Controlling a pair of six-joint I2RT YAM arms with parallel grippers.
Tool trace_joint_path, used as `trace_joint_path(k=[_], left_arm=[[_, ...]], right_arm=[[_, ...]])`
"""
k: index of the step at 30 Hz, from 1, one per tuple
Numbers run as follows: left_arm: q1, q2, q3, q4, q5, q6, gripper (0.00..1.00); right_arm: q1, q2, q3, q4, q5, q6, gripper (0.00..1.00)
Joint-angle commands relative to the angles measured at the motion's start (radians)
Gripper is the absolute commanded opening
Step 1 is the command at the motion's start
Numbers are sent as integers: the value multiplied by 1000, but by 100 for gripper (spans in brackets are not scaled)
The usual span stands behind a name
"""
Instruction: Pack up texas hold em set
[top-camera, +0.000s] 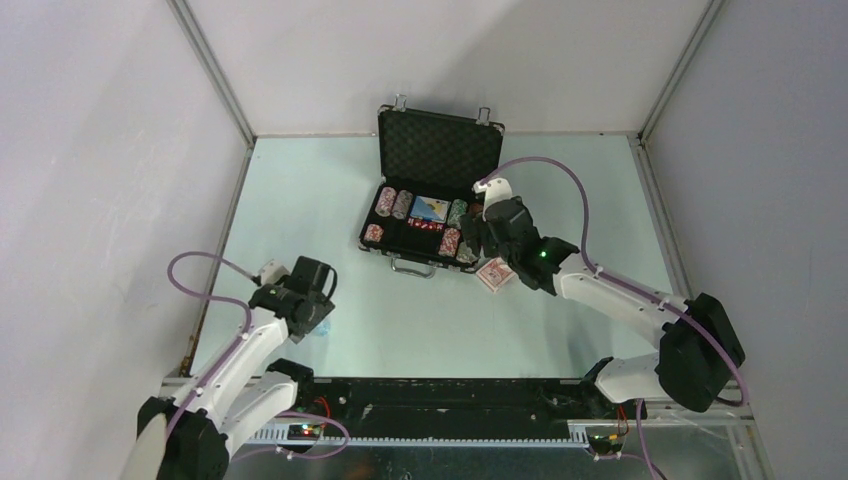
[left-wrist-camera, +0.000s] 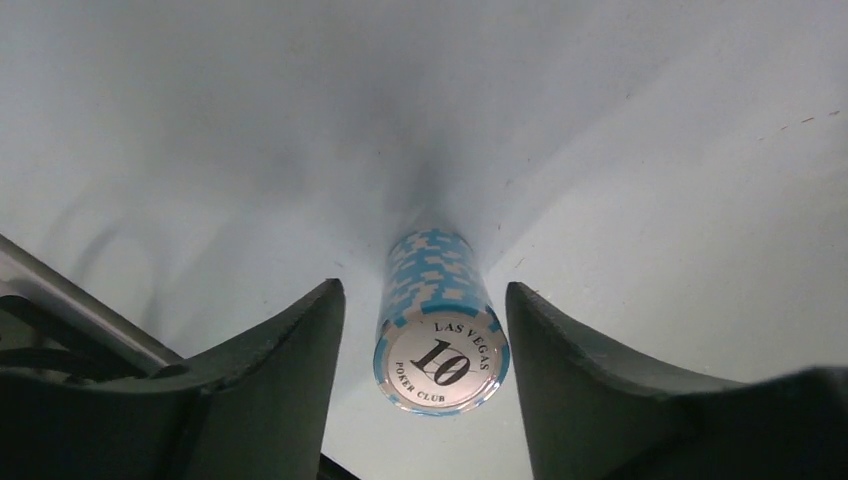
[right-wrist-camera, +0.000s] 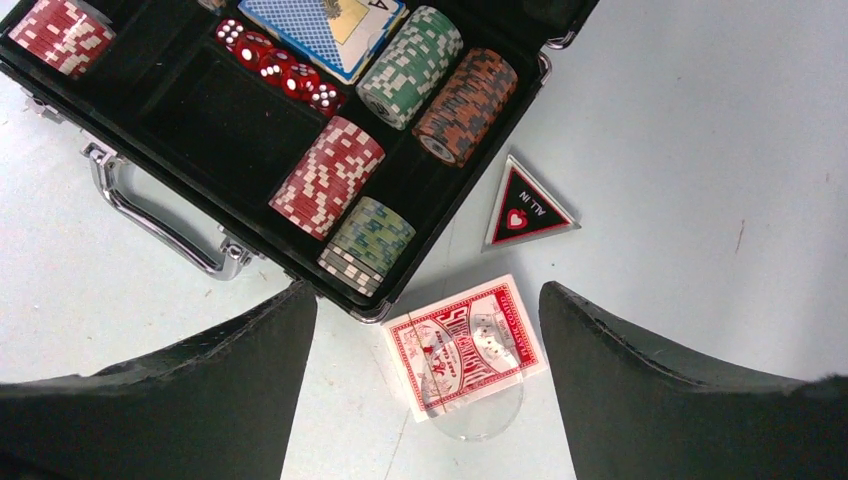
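The black briefcase (top-camera: 440, 145) lies open at the middle back and holds several chip stacks, a blue deck (right-wrist-camera: 320, 25) and red dice (right-wrist-camera: 280, 65). My right gripper (top-camera: 487, 245) is open and empty by the case's front right corner (right-wrist-camera: 375, 312). The right gripper (right-wrist-camera: 428, 290) hovers above the red card deck (right-wrist-camera: 465, 345), which lies on the table by that corner and also shows in the top view (top-camera: 495, 274). The triangular "ALL IN" piece (right-wrist-camera: 525, 205) lies beside the case. My left gripper (left-wrist-camera: 425, 290) is open around a light blue "10" chip stack (left-wrist-camera: 440, 330), with a gap on each side.
A clear round disc (right-wrist-camera: 480, 415) lies partly on the red deck. The case's metal handle (right-wrist-camera: 150, 215) faces the arms. White walls enclose the table on three sides. The left arm (top-camera: 300, 295) is at the near left, far from the case.
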Motion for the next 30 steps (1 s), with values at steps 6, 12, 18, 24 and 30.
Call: trace_joint_path(k=[6,12,18,24,30], left_arm=[[5,-23,-24,263,218,255,1],[2,-76,-25,454,539,439,0],[-37,105,71,502,914,508,0],[-97,163,188,464,1040,601,0],[-116,150,210,483,1176,642,0]], right_arm=[[-14,-72,-26,89,-381,-49,78],[-19,-138,-93,220,-742,-136,74],[96,-126,-93,228,-865,-271,71],[152,-71,-93,227,-887,-337,70],[180,-44,-93,230,-926,-368,68]])
